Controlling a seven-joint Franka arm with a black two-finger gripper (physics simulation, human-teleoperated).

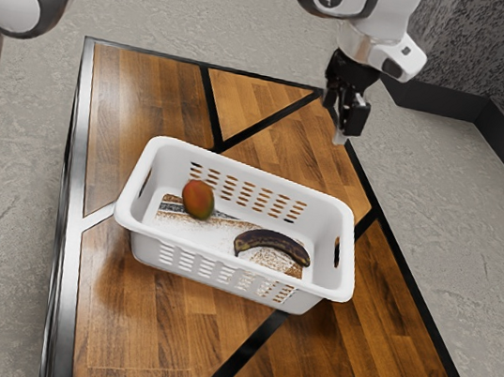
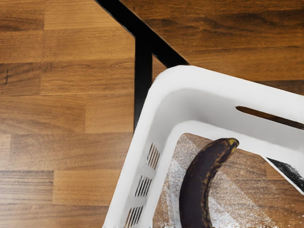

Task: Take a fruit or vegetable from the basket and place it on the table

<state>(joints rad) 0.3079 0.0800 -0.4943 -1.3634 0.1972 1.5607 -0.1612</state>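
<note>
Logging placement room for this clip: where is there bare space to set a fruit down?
Bare tabletop lies beyond both long sides of the basket and past its end nearer the banana. It is tighter inside, where banana and mango lie.

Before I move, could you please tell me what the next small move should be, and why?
Probably centre the gripper over the banana before lowering: the gripper hangs above the basket, and the wrist view cuts the banana off at its edge.

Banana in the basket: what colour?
The banana is dark brown, nearly black, with yellowish-tan speckling and a yellow-green tip; the wrist view shows it best.
</note>
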